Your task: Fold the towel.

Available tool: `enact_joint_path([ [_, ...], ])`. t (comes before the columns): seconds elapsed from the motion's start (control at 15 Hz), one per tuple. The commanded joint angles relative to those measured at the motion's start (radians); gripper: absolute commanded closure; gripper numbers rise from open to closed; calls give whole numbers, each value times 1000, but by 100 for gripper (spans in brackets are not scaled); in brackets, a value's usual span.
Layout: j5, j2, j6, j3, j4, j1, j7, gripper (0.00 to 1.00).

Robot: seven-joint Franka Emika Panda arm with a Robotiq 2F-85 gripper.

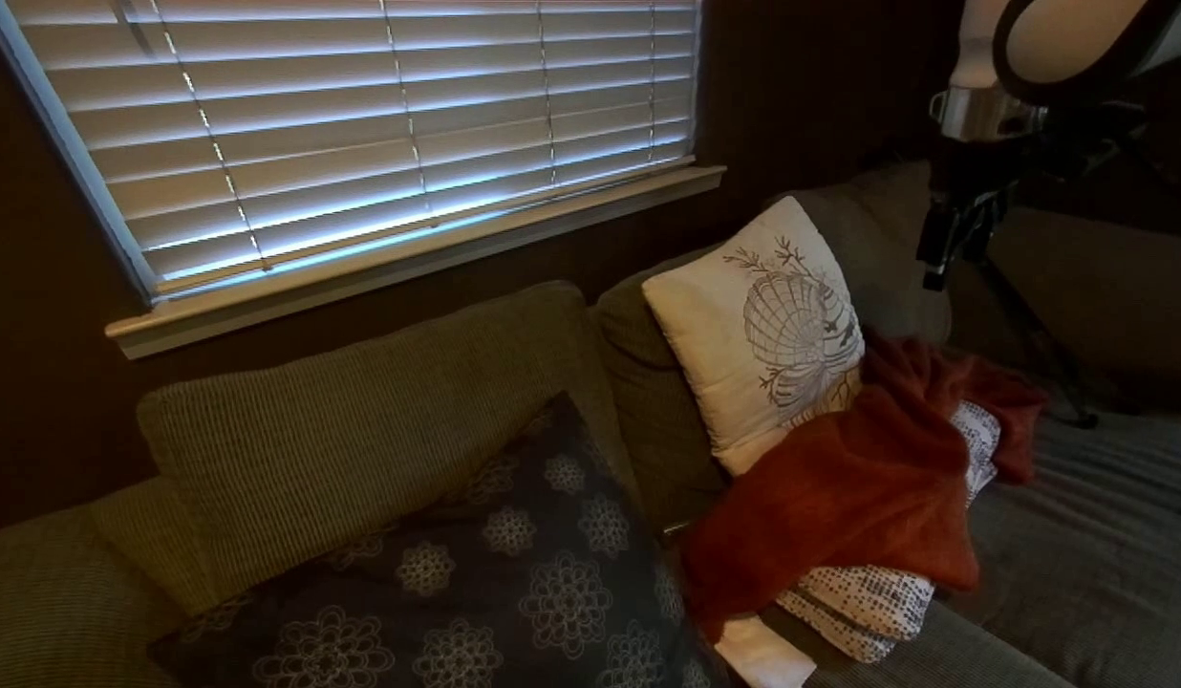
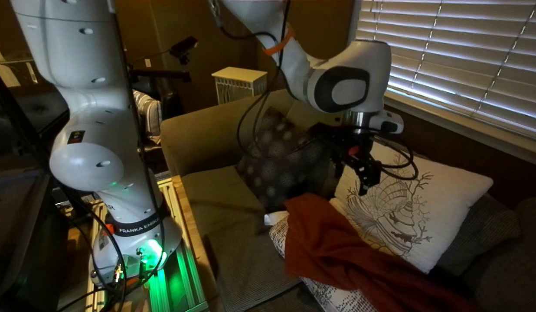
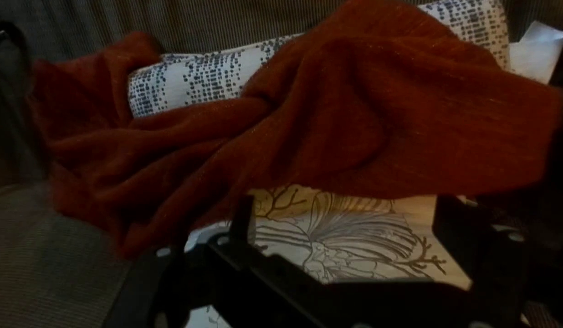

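The towel is a rumpled rust-red cloth (image 1: 848, 487) on the sofa, seen also in the other views (image 2: 328, 247) (image 3: 336, 123). It lies loosely draped in folds over a white fabric with dark dots (image 1: 863, 597), whose edges stick out from under it. One end of the towel trails onto the sofa seat. My gripper (image 3: 343, 209) is open, with nothing between its fingers. It hangs above the towel and in front of the cream cushion, apart from the cloth, in both exterior views (image 1: 949, 258) (image 2: 351, 180). The towel's underside is hidden.
A cream cushion with a shell print (image 1: 786, 315) leans on the sofa back beside the towel. A dark flower-patterned cushion (image 1: 504, 583) stands further along. A white piece (image 1: 762, 655) pokes out by the dotted fabric. A window sill (image 1: 438, 253) runs behind. Thin black stand legs (image 1: 1035, 334) rest near the towel.
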Motion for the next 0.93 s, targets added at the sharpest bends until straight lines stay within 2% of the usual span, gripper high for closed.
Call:
enact_joint_path([
  [0.0,70,-137,84,8,-127,-5,-17,0],
  [0.47,155,-235,82,-7,-199,-6,-3,0],
  [0.53,124,-183,62,-2,-151,-3,-1,0],
  [0.87,125,-184,62,-3,-154,-3,-1,0],
])
